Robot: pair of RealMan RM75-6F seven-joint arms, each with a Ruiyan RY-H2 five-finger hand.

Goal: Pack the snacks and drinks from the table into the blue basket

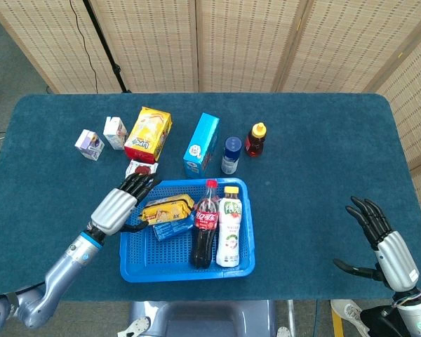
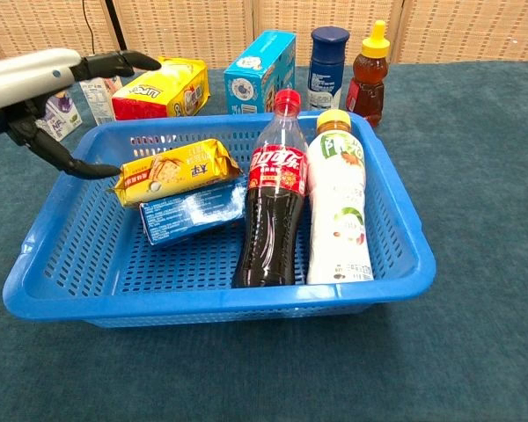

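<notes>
Left robot hand (image 1: 119, 208) spread, empty; yellow snack pack (image 2: 176, 171) partly hides the blue packet (image 2: 192, 211); right robot hand (image 1: 379, 239) seemingly spread.

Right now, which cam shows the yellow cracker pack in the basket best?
Chest view: the yellow cracker pack fills more of the frame, its printed face readable, lying on the blue packet inside the blue basket. Head view shows it only small, from above, beside the open left hand.

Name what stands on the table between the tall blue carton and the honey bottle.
A dark blue canister stands between the blue carton and the honey bottle, behind the blue basket; both views show it.
</notes>
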